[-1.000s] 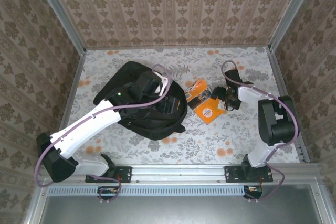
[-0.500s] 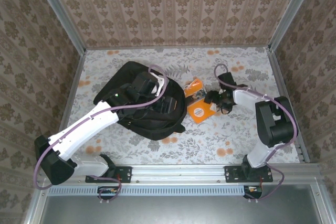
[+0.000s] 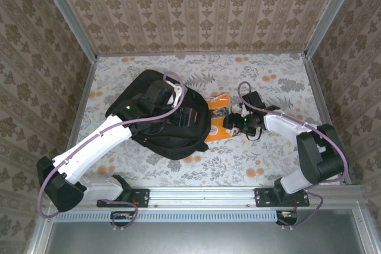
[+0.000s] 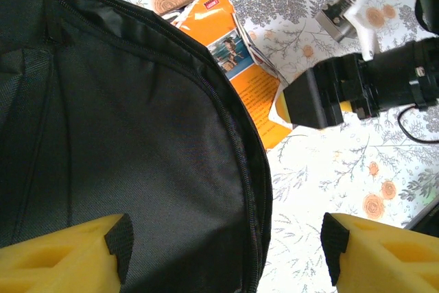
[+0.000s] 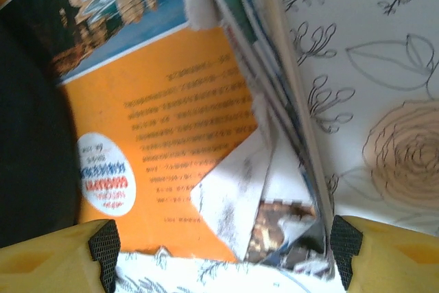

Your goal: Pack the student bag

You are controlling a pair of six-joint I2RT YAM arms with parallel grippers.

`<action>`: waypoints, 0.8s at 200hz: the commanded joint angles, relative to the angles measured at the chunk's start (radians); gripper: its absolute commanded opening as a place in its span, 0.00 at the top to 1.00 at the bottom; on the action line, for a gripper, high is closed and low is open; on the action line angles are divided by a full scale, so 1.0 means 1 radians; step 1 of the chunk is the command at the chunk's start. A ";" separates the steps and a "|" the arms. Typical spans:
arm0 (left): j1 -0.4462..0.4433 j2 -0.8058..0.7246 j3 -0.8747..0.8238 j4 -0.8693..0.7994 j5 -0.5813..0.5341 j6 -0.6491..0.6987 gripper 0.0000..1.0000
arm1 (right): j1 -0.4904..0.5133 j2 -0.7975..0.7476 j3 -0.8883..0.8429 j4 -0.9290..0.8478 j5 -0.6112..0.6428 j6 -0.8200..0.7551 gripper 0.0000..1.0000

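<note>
Seen from above, the bag (image 3: 156,124) is lying left of centre on the table (image 3: 268,159). Its long axis is running from far left to near right, and its curved zipped edge is facing the books (image 3: 219,129). The left gripper (image 3: 187,117) is hanging over it.

On the left wrist, the jaws are standing wide, one finger (image 4: 68,255) over black fabric, gripping nothing.

On the right wrist, the right gripper (image 5: 223,255) is gaping wide, straddling the books' torn corner. Contact cannot be told.

Small print on the orange book (image 5: 171,135) — none legible.
</note>
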 commanded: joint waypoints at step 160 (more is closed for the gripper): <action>0.024 -0.033 -0.062 0.035 0.035 -0.011 0.25 | -0.007 0.035 0.097 0.053 -0.217 0.107 0.44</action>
